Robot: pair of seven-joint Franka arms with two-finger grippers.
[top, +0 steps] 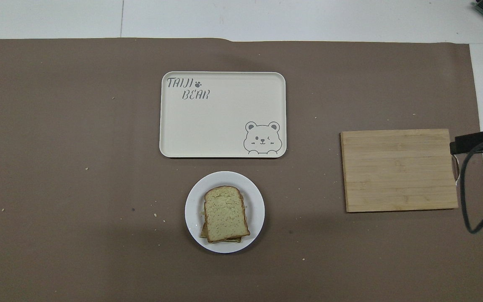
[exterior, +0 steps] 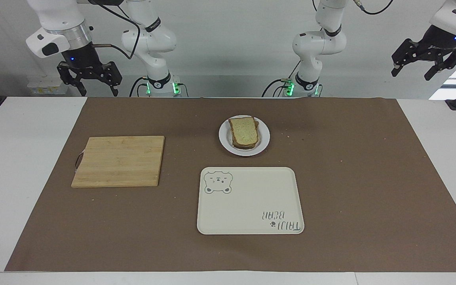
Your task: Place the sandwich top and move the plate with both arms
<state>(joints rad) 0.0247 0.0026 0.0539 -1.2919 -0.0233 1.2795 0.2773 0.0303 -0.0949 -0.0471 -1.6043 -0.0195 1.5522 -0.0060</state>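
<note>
The sandwich top, a pale speckled slice with a brown crust, lies on a stack of slices on the small white plate. The plate sits at the table's middle, nearer to the robots than the tray. It shows too in the overhead view, the slice on the plate. My right gripper hangs open and empty, raised over the table's edge at the right arm's end. My left gripper hangs open and empty, raised high past the left arm's end of the table. Neither touches anything.
A cream rectangular tray with a bear drawing lies bare, farther from the robots than the plate. A wooden cutting board lies toward the right arm's end. A brown mat covers the table. A black cable part of the right arm overhangs the board's edge.
</note>
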